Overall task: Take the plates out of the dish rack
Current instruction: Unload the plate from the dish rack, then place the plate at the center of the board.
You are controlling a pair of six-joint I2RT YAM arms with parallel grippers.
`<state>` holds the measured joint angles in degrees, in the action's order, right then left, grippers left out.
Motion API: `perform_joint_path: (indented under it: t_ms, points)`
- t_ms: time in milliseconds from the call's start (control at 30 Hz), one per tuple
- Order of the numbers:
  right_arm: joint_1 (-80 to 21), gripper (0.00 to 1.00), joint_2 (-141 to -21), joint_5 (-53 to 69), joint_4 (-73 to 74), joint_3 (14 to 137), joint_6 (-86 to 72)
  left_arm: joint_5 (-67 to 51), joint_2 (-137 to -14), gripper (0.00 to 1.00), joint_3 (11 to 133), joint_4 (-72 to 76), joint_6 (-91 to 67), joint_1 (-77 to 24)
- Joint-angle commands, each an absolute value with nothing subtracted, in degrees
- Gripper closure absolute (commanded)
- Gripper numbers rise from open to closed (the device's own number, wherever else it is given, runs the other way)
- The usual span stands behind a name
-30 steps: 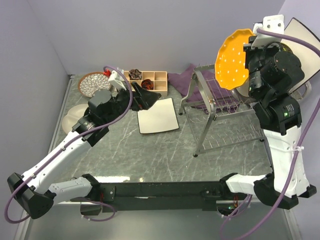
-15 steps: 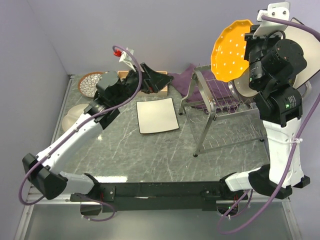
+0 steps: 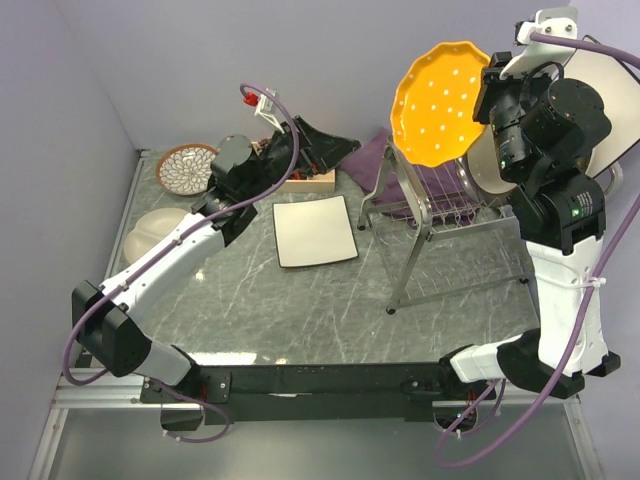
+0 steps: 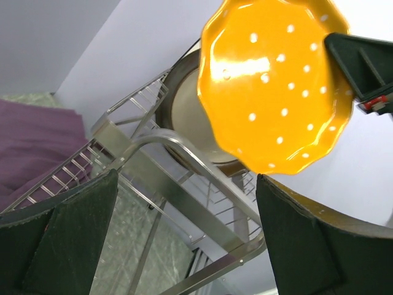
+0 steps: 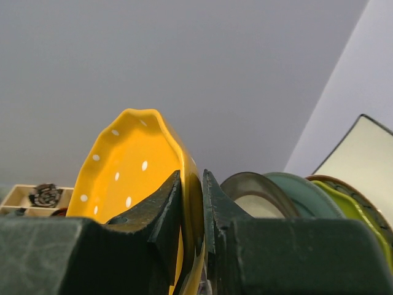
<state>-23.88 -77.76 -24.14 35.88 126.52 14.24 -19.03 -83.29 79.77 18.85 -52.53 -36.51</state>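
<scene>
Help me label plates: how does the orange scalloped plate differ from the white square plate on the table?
The orange scalloped plate is round and dotted; the white square plate is plain. The right tool grips the orange one on edge aloft; the square one lies flat on the table. Both are off the dish rack.

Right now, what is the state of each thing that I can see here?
Dish rack, holding several upright plates.
Orange plate, held in the air, on edge.
Right gripper, shut on the orange plate's rim.
Left gripper, open, empty.
Square white plate, flat on the table.
</scene>
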Motion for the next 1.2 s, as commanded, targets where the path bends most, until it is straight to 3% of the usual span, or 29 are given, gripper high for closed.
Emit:
perform_joint_path:
  t_ms: [0, 533, 633, 667, 733, 767, 867, 967, 1033, 1100, 1167]
  points:
    - [-24.2, 1.00, -74.3, -19.2, 26.6, 128.9, 7.3, -20.5, -83.3, 0.01, 80.6, 27.0, -54.2, -36.3]
    - [-24.2, 1.00, -68.7, -3.7, 19.3, 112.9, -8.4, -23.6, -86.1, 0.01, 79.4, 34.1, -57.5, -36.4]
    - [-24.2, 1.00, -68.5, -0.5, 18.1, 110.2, -10.1, -24.3, -85.1, 0.14, 75.7, 38.3, -58.3, -36.4]
    - [-24.3, 1.00, -68.2, -0.3, 17.8, 109.4, -10.4, -24.3, -84.6, 0.33, 74.6, 38.8, -58.6, -36.4]
    - [-24.3, 1.00, -67.9, 2.5, 16.5, 107.1, -11.2, -24.2, -82.7, 0.53, 71.8, 39.0, -58.8, -36.3]
    - [-24.2, 1.00, -67.8, 3.3, 16.3, 106.5, -11.4, -24.0, -82.0, 0.70, 70.7, 39.2, -58.8, -36.4]
    - [-24.2, 1.00, -66.5, 5.2, 15.2, 103.9, -12.7, -22.7, -78.1, 0.99, 65.4, 39.4, -60.2, -36.1]
    - [-24.3, 0.93, -64.8, 7.4, 13.2, 99.9, -13.5, -22.6, -72.2, 0.99, 59.2, 42.2, -62.7, -35.2]
    - [-24.3, 0.80, -64.3, 8.2, 13.4, 98.5, -13.8, -22.5, -69.5, 0.99, 55.7, 41.8, -64.4, -34.1]
    - [-24.2, 0.61, -63.5, 9.4, 12.9, 96.6, -14.1, -22.9, -65.9, 0.99, 53.4, 39.8, -66.2, -32.3]
    - [-24.2, 0.56, -63.0, 10.2, 13.9, 96.2, -14.1, -24.2, -62.2, 0.99, 51.8, 38.7, -67.3, -30.4]
